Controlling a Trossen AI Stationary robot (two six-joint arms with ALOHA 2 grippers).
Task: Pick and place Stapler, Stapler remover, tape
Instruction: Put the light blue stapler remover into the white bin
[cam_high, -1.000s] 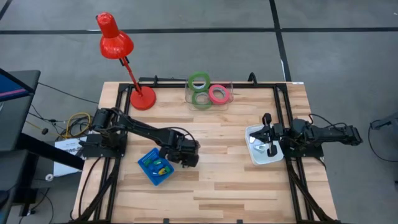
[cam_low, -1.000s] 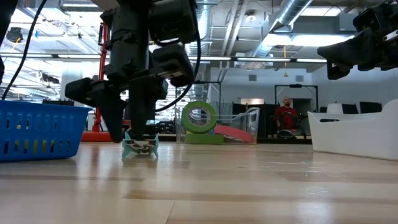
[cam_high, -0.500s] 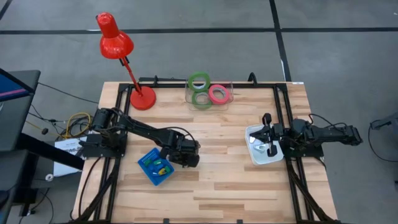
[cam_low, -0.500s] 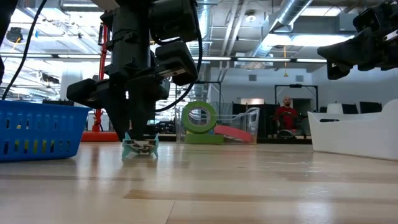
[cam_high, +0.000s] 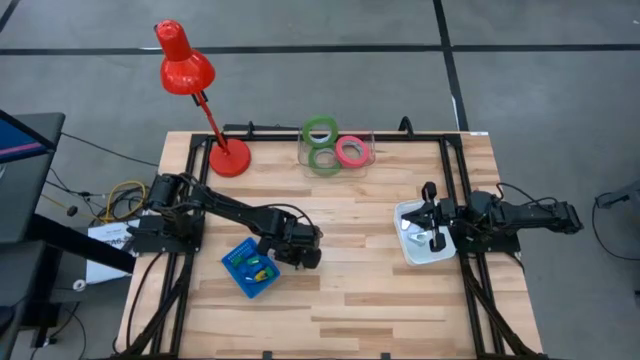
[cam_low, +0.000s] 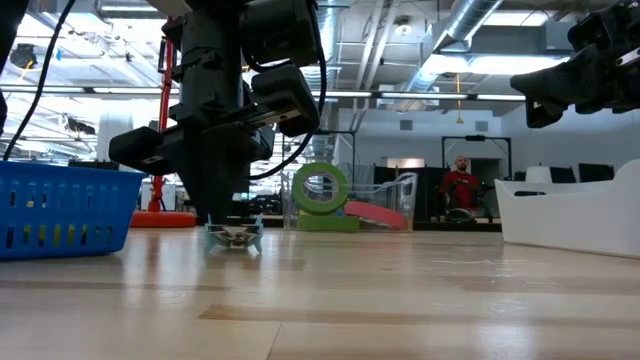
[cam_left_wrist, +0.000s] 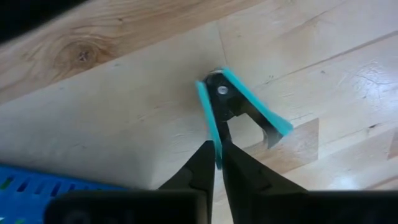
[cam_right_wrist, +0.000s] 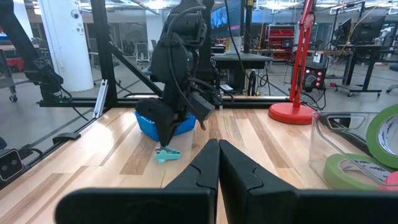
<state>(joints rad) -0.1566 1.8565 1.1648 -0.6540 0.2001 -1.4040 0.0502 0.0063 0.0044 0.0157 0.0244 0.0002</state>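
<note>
- Wooden table (cam_high: 350, 300) on a grey floor; open workshop behind, with a person (cam_low: 460, 187) sitting far off.
- Red desk lamp (cam_high: 190, 75) at the table's far left corner.
- Clear container (cam_high: 362, 152) at the middle of the far edge, holding the tape (cam_high: 321, 131): two green rings and one pink-red ring.
- Blue basket (cam_high: 248, 268) in the left half of the table, with small coloured pieces inside.
- Left gripper (cam_left_wrist: 216, 149) down at the tabletop just beside the basket, fingers pinched narrow on one teal arm of the staple remover (cam_left_wrist: 239, 112).
- Staple remover resting on the wood, its two teal arms spread apart.
- White tray (cam_high: 412, 240) near the right edge.
- Right gripper (cam_right_wrist: 218, 147) above the white tray, fingers pressed together, holding nothing.
</note>
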